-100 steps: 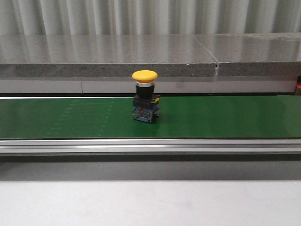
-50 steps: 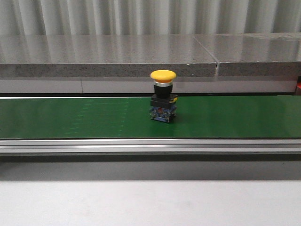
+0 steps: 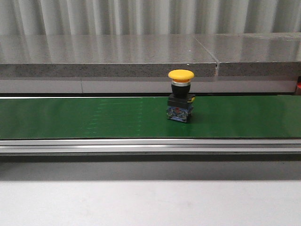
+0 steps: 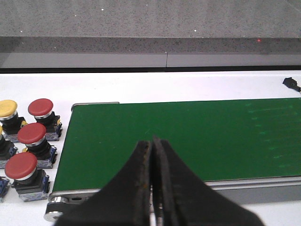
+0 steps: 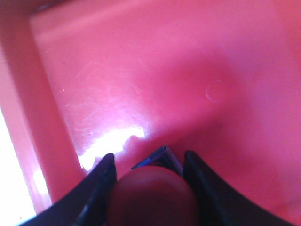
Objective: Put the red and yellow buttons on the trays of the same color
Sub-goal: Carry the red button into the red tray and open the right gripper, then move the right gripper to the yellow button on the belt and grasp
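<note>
We noted the right jaws (image 5: 148,174) set apart around a red button (image 5: 150,195), its cap filling the gap between them, the pads seemingly against its sides, hanging over the floor of the red tray (image 5: 188,70); we judged it gripped, about to be set down. The tray wall stood just beside one jaw. The left jaws (image 4: 153,188) were pressed together with nothing in them, poised above the near end of the green conveyor belt (image 4: 211,132); beyond the belt's end, off to one side of these jaws, three more red buttons (image 4: 32,134) and two yellow-capped ones (image 4: 8,108) stood on the white tabletop (image 4: 188,84). Risks as we judged them: a release from height could topple the red button on its narrow base, and the jaw nearest the wall could catch it on opening. The yellow button (image 3: 180,96) stood upright on the belt in the front view, with neither jaws near it; if unattended it could run off the belt's end. Against the earlier front frames, it had travelled steadily rightward along the belt, remaining upright; nothing else there had changed.
</note>
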You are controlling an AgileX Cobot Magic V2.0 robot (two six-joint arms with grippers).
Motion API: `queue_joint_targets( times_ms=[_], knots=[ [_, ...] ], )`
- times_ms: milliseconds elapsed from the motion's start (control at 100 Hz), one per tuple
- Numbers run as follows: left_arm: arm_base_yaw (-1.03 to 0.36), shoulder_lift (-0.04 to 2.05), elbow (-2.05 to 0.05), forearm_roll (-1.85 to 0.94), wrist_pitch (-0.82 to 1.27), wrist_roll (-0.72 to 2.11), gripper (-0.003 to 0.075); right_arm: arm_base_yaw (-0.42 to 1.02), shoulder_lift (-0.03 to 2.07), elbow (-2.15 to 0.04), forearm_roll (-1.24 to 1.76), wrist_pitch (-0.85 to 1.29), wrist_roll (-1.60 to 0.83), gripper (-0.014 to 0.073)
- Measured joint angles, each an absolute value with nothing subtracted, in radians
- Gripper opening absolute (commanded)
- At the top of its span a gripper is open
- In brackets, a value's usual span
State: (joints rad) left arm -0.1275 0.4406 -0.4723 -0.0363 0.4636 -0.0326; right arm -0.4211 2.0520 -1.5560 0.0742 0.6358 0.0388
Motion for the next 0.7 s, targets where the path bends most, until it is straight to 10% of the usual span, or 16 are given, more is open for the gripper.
queue_joint_targets(
  times_ms=[250, 700],
  knots=[
    [-0.127, 0.441, -0.472, -0.036, 0.464, -0.033, -0.002, -0.421, 2.052, -1.556, 0.074, 0.637, 0.039, 0.0587],
    [-0.127, 0.441, -0.472, -0.036, 0.464, -0.033, -0.002, -0.421, 1.938, -1.601, 0.074, 0.712, 0.039, 0.0595]
  ],
)
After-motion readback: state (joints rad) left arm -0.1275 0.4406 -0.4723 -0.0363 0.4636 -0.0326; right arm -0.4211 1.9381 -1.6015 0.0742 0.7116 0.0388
